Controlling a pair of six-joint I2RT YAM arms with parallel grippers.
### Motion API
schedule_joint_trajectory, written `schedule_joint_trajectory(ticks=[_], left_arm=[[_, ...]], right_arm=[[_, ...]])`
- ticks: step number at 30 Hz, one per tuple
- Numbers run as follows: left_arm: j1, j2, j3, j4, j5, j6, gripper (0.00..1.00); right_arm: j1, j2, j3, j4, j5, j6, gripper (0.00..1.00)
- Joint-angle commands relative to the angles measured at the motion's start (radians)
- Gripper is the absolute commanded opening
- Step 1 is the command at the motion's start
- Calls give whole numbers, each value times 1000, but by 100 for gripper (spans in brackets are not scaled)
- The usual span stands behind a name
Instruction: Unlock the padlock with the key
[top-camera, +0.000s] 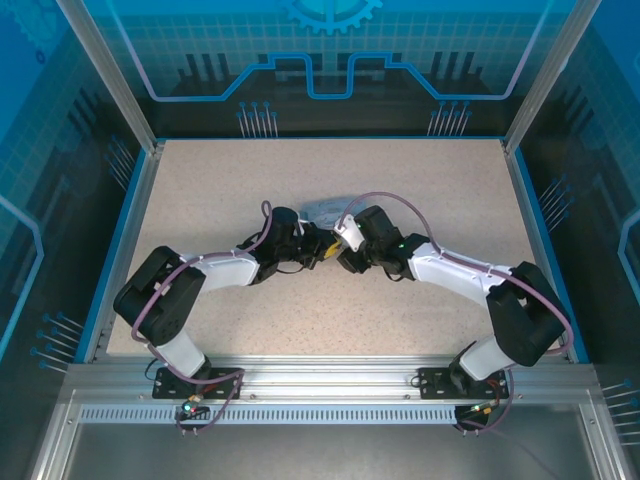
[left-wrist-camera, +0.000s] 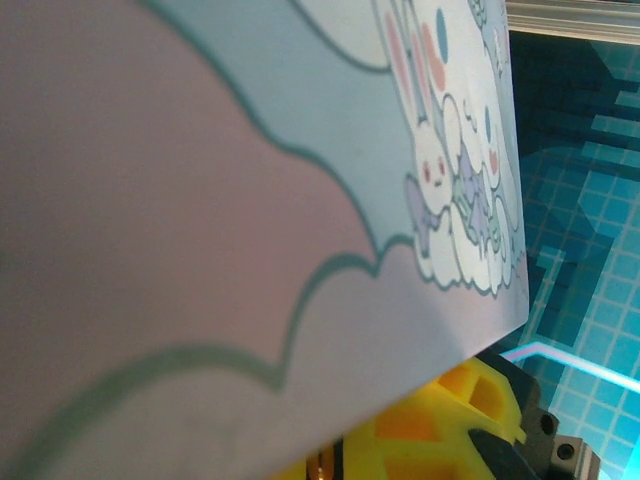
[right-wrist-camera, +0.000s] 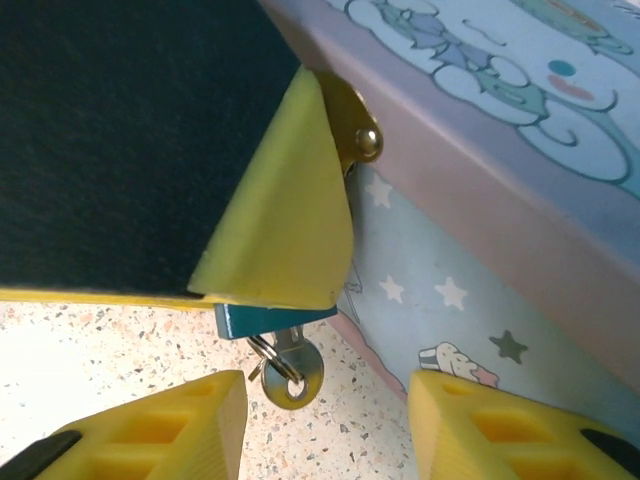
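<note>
In the right wrist view the padlock (right-wrist-camera: 270, 322) shows as a small blue body peeking out under a yellow finger (right-wrist-camera: 285, 220) of my left gripper, which is shut on it. A silver key (right-wrist-camera: 292, 375) with a split ring sticks out of the padlock's underside. The padlock hangs at the brass hasp (right-wrist-camera: 360, 135) of the pale blue-lilac cartoon tin (right-wrist-camera: 480, 200). My right gripper (right-wrist-camera: 325, 425) stands open just below the key, touching nothing. In the top view the left gripper (top-camera: 320, 250) and right gripper (top-camera: 343, 258) meet in front of the tin (top-camera: 325, 210).
The tin's lid (left-wrist-camera: 250, 200) lies close against the left wrist camera. Speckled beige table (top-camera: 400, 180) stretches around both arms, bounded by a blue rim (top-camera: 130, 230) and glass walls. Both forearms angle inward toward the table's middle.
</note>
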Motion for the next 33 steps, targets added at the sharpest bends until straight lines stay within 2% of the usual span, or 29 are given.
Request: schedule_joint_trajectory(ticks=[1,9,13,15,20,23,27,33], left_arm=[[8,-40,43,-4,47,20,0],[10,-38,47,-9,55,23,0],[8,-37,50,-14,61,26,0],[9,-37,53,-20,65,30,0],[8,-32,51,-20,70,30,0],[8,-28,46,-12,70,27,0],[9,-24,41,-6,65,28,0],[11,-20,27,-2,53,40,0]], right_arm=[[15,17,39,1,17,-26,46],[19,46,74,12,17,-30,44],[19,58,87,25,9,-25,40],[19,58,93,31,-6,-21,34],[19,52,105,31,-44,-6,8],[11,42,106,29,-98,16,0],[-20,32,99,24,-199,57,0],[-133,15,68,46,-487,155,0]])
